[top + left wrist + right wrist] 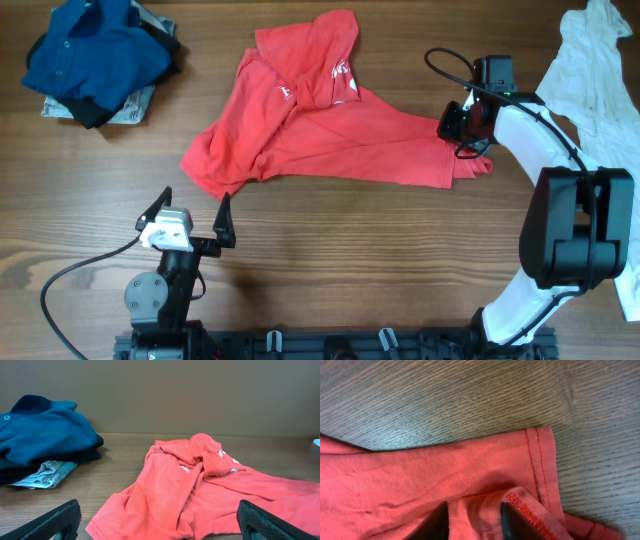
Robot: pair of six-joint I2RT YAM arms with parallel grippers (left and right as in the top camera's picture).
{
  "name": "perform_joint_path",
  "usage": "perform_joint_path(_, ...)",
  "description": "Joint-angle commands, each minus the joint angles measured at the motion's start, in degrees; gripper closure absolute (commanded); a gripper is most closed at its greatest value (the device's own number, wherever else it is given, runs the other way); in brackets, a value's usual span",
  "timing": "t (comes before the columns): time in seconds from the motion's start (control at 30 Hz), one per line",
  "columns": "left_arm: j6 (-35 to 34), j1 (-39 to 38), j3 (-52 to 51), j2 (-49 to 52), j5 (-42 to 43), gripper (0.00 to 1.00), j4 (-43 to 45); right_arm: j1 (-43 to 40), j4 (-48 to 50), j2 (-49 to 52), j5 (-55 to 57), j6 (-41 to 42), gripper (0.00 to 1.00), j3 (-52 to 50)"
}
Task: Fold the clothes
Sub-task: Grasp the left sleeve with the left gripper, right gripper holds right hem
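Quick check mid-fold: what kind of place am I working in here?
Probably a lab or test bench, not a home: a wooden table against a plain wall, a black mounting rail at its near edge, and a red T-shirt lying crumpled for folding.

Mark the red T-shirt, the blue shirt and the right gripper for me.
red T-shirt (330,145): overhead view, middle of its body.
blue shirt (90,55): overhead view, middle of its visible cloth.
right gripper (476,521): right wrist view, midway between its fingertips, over the T-shirt's hem.
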Motion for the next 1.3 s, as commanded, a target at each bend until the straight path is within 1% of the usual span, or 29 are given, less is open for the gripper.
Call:
perform_joint_path(0.0, 0.72, 0.35, -0.24, -0.35, -0.33, 0.00, -0.24, 0.20, -0.07, 0.72, -0.59, 0.20, 0.63, -0.24)
perform_joint_path(0.07, 0.70, 0.35, -0.24, -0.35, -0.20, 0.00, -0.24, 0.20, 0.59, 0.76, -0.59, 0.42, 0.65, -1.07)
perform_joint_path(0.1, 0.68, 0.35, -0.24, -0.35, -0.07, 0.00, -0.24, 0.20, 1.33, 0.79, -0.61, 0.57, 0.70, -1.92)
perform_joint_path(0.13, 0.68, 0.35, -0.24, -0.35, -0.02, 0.00, -0.24, 0.20, 2.08, 0.79, -0.61, 1.29, 0.82, -2.62)
perform_joint_path(0.2, -0.22, 0.35, -0.24, -0.35, 4.00, 0.00, 0.04, 0.20, 2.93, 0.79, -0.61, 2.51, 0.96, -3.61)
perform_joint_path(0.23, -4.11, 0.35, -0.24, -0.35, 7.13, 0.00, 0.31, 0.20, 2.95, 0.79, -0.63, 3.52, 0.96, -3.61)
perform_joint_path(0.27, -10.67, 0.35, -0.24, -0.35, 10.71, 0.00, 0.57, 0.20, 3.15, 0.79, -0.76, 3.65, 0.96, -3.61)
perform_joint_path(0.33, -19.47, 0.35, -0.24, -0.35, 13.05, 0.00, 0.79, 0.20, 3.54, 0.79, -0.85, 3.63, 0.96, -3.61)
perform_joint_path(0.43, -20.28, 0.35, -0.22, -0.13, 13.62, 0.00, 1.29, 0.20, 3.58, 0.79, -0.83, 3.23, 0.95, -3.61)
perform_joint_path(0.47, -20.37, 0.35, 0.17, -0.13, 14.84, 0.00, 3.08, 0.20, 3.74, 0.79, -0.83, 3.26, 0.95, -3.61)
perform_joint_path(0.53, -20.33, 0.35, 4.35, 1.27, 14.78, 0.00, 1.95, 0.20, 3.80, 0.79, -0.83, 3.23, 0.95, -3.61)
perform_joint_path(0.6, -17.05, 0.35, 12.26, 8.81, 14.38, 0.00, -4.11, 0.20, 3.78, 0.79, -0.85, 3.28, 0.94, -3.61)
perform_joint_path(0.67, -14.95, 0.35, 22.84, 22.67, 9.64, 0.00, -14.67, 0.20, 3.76, 0.79, -0.85, 3.30, 0.94, -3.61)
perform_joint_path(0.7, -12.83, 0.35, 28.74, 30.73, 9.03, 0.00, -20.20, 0.20, 3.74, 0.79, -0.85, 3.32, 0.94, -3.61)
perform_joint_path(0.73, -12.31, 0.35, 33.86, 37.66, 8.15, 0.00, -24.85, 0.20, 3.72, 0.79, -0.87, 3.34, 0.94, -3.61)
perform_joint_path(0.77, -12.31, 0.35, 38.88, 45.57, 7.37, 0.00, -29.09, 0.20, 3.63, 0.79, -0.90, 3.39, 0.94, -3.58)
perform_joint_path(0.8, -12.39, 0.35, 42.16, 51.54, 7.41, 0.00, -30.88, 0.20, 3.61, 0.79, -1.27, 3.39, 0.94, -3.61)
perform_joint_path(0.83, -14.82, 0.35, 44.44, 58.27, 8.70, 0.00, -30.88, 0.20, 3.61, 0.79, -1.97, 3.39, 0.94, -3.61)
perform_joint_path(0.87, -16.41, 0.35, 44.70, 62.86, 10.03, 0.00, -30.80, 0.20, 3.63, 0.79, -2.19, 3.37, 0.94, -3.58)
perform_joint_path(0.93, -17.70, 0.39, 44.70, 72.52, 10.38, 0.00, -29.35, 0.20, 3.63, 0.79, -2.19, 3.37, 0.94, -3.58)
perform_joint_path(0.97, -22.01, 0.59, 44.70, 77.85, 9.66, 0.00, -27.89, 0.20, 3.63, 0.79, -2.19, 3.37, 0.94, -3.58)
perform_joint_path(1.0, -25.88, 0.70, 44.70, 80.24, 7.65, 0.01, -27.63, 0.20, 3.61, 0.79, -2.19, 3.37, 0.94, -3.61)
perform_joint_path(1.03, -30.56, 0.72, 44.70, 82.62, 3.32, 0.01, -27.61, 0.20, 3.58, 0.79, -2.19, 3.37, 0.94, -3.61)
perform_joint_path(1.07, -33.64, 0.70, 44.70, 84.48, -0.44, 0.01, -27.52, 0.20, 3.58, 0.79, -2.19, 3.37, 0.94, -3.58)
perform_joint_path(1.13, -33.90, 0.61, 44.70, 88.35, -2.40, 0.02, -25.83, 0.20, 3.74, 0.79, -2.19, 3.34, 0.94, -3.58)
perform_joint_path(1.23, -35.43, 0.59, 44.78, 89.07, -4.90, 0.09, -25.18, 0.20, 3.78, 0.79, -2.19, 3.37, 0.94, -3.61)
perform_joint_path(1.27, -35.45, 0.48, 44.96, 89.07, -5.11, 0.10, -25.20, 0.20, 3.82, 0.79, -2.19, 3.39, 0.93, -3.61)
